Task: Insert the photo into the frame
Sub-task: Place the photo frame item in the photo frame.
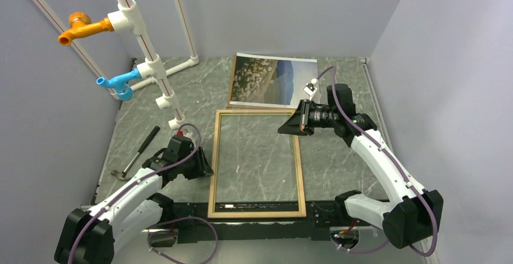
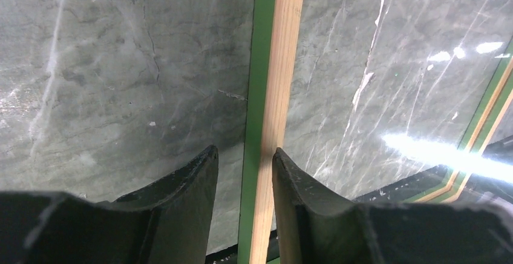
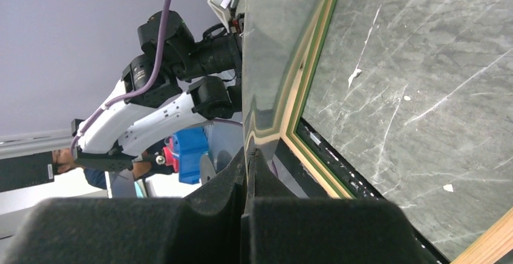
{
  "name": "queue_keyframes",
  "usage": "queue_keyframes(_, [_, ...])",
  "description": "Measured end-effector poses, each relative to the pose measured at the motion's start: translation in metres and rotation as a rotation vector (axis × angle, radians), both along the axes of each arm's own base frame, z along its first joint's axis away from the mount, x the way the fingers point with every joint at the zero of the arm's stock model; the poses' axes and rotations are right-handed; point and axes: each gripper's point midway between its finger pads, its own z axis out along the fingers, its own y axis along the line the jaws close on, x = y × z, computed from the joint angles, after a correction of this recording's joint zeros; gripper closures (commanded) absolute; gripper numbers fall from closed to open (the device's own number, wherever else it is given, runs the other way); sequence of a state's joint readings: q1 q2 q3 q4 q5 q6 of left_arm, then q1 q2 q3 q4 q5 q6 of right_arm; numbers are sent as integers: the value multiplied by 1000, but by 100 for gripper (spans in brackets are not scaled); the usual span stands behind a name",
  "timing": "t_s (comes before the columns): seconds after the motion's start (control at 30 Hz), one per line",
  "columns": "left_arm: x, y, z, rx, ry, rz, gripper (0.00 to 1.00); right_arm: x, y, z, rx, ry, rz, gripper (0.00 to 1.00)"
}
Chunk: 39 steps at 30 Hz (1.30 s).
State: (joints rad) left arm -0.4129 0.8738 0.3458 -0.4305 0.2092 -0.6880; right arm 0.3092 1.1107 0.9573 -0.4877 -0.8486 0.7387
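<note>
Frame: a large, thin-edged rectangular picture frame of pale wood with no pane in it. Its pale face is up on the grey marble-patterned worktop [image 1: 199, 88], and its long sides run away from the arm bases. The left wrist view shows green along the outer side of its rail. The marble pattern shows through the open frame.
Frame, near end: the near short rail lies over the black bar that carries the arm bases.
Photo: a large rectangular paper print of a flowery meadow, hills and pale sky [image 1: 272, 79]. It lies picture side up just beyond the frame's far short rail, turned slightly askew to it. Whether the two touch cannot be told.
Brown edge: a thin brown strip [image 1: 231, 85] shows along the photo's left side, just beyond the frame's far left corner.
Left gripper [image 2: 244, 152]: at the frame's left long rail, nearer the near end. Its jaws are partly open and straddle the rail. One finger [image 2: 290, 179] looks to be against the wood, while the other stands clear of the green side. The rail is not clamped.
Right gripper [image 3: 248, 155]: above the frame's far right corner. Its jaws are pressed together, pinching the edge of a clear sheet.
Hammer: a black-handled hammer with a metal head [image 1: 138, 154] lies on the worktop left of the frame, beyond the left arm.
Pipe rack: white plastic pipes [image 1: 154, 67] stand left of the frame's far end. They carry an orange tap [image 1: 81, 28] and, lower down, a blue tap [image 1: 118, 84].
</note>
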Motion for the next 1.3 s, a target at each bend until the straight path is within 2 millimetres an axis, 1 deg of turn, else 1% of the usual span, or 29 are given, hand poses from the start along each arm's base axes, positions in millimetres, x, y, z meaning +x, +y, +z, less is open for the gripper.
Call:
queue_keyframes(0.17, [0,0,-2,5,14,3,61,1,2,0,25,15,-10,100])
queue_keyframes(0.5, [2,-1,-2,6,25,3,63,-3,3,-9,30,48,-6,100])
queue_keyframes(0.77, [3,-2,-2,4,23,2,65,-5,6,-12,32,66,2,100])
queue_keyframes(1.07, [5,-1,1,4,7,6,72,-12,14,-28,21,117,22,100])
queue_keyframes(1.3, [6,-2,1,3,4,5,73,-11,17,-34,9,126,21,100])
